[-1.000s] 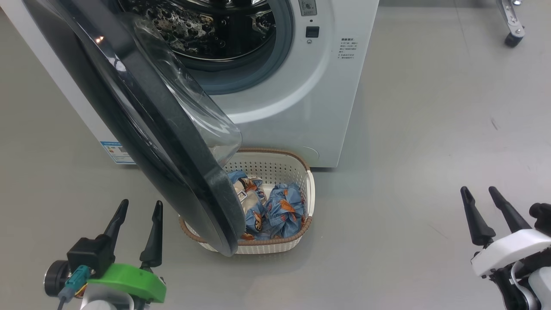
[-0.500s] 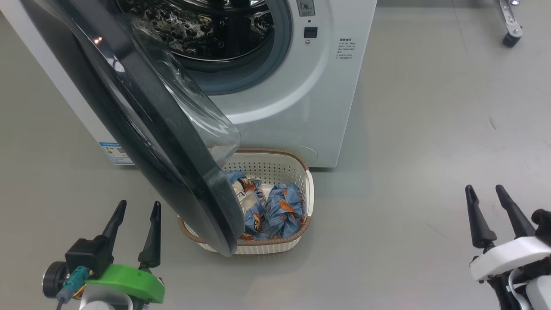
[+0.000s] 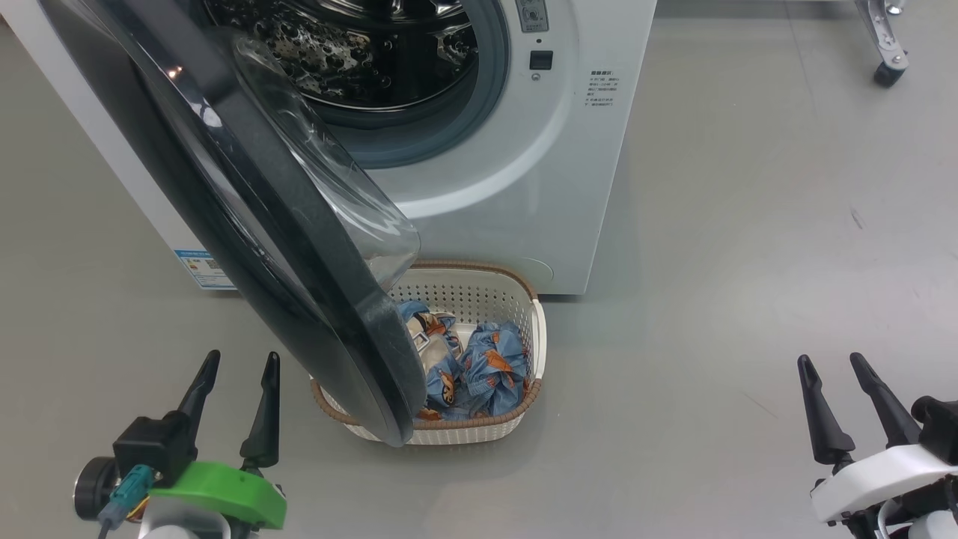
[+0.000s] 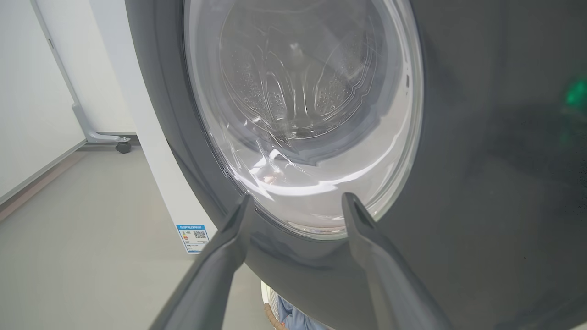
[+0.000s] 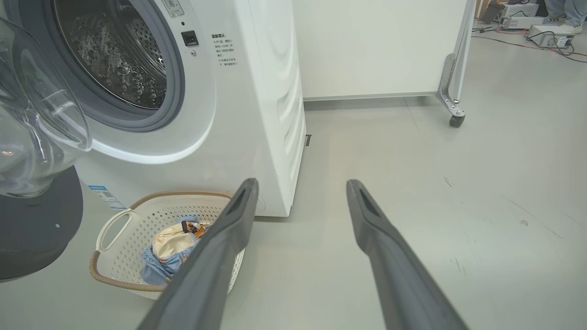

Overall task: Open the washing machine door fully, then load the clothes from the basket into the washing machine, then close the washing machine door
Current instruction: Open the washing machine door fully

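The white washing machine (image 3: 539, 187) stands at the top of the head view, its steel drum (image 3: 359, 52) exposed. Its glossy black door (image 3: 247, 224) hangs partly open, swung out over the left part of the basket (image 3: 479, 288). Light-blue printed clothes (image 3: 479, 367) lie bunched inside the basket. My left gripper (image 3: 241, 361) is open at the lower left, just short of the door's outer face (image 4: 481, 160), holding nothing. My right gripper (image 3: 831, 364) is open and empty at the lower right, well to the right of the basket (image 5: 128, 220) and clothes (image 5: 167, 252).
A wheeled metal stand leg (image 3: 887, 45) sits at the far right on the grey floor. A white panel on a castor (image 5: 454, 120) stands behind the machine. Open floor stretches between the basket and my right gripper.
My right gripper has dropped lower in the head view, toward the bottom edge. The left gripper, door and basket stay where they were.
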You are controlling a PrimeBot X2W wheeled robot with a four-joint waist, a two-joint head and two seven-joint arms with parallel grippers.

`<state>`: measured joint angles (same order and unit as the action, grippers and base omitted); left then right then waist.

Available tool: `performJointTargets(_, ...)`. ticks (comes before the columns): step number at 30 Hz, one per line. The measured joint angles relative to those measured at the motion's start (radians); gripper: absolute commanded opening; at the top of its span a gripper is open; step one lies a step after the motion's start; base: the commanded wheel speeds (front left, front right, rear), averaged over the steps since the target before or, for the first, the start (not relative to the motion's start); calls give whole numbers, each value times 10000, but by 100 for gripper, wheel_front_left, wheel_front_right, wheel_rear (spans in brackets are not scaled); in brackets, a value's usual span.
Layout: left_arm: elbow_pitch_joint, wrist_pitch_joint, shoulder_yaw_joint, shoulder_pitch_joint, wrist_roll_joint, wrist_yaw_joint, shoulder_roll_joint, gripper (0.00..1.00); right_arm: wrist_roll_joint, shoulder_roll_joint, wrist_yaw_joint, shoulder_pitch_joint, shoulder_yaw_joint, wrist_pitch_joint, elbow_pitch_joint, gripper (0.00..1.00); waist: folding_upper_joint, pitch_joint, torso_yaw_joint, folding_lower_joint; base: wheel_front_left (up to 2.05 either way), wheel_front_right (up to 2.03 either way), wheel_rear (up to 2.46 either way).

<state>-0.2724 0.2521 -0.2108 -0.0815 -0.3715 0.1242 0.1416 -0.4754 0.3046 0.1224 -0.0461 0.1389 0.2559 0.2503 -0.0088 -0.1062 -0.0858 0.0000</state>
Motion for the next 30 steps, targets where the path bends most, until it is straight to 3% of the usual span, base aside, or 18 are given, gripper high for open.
performJointTargets(5,6,0,104,1,0,0,-38,100,178,-134,0,-54,-92,0,-104,100,0,18,-1,0,0,0,0)
performJointTargets(6,8,0,130,3,0,0,-52,91,219,-150,0,-59,-92,0,-127,100,0,21,-3,0,0,0,0)
performJointTargets(7,25,0,173,3,-12,0,-82,45,234,-163,0,-69,-92,0,-142,100,0,23,-6,0,0,0,0)
performJointTargets(8,38,0,203,3,-19,0,-119,16,274,-180,0,-80,-98,0,-157,100,0,26,-9,0,0,0,0)
performJointTargets(9,61,0,238,3,-27,0,-163,0,293,-199,0,-87,-111,0,-169,100,0,27,-13,0,0,0,0)
performJointTargets(23,1329,0,1112,-38,-803,0,-585,0,556,-322,0,-292,-453,0,-359,100,0,187,-148,0,0,0,0)
performJointTargets(30,2938,4,1641,-399,-872,0,-671,0,640,-380,0,-322,-571,0,-476,100,0,277,-192,0,0,0,0)
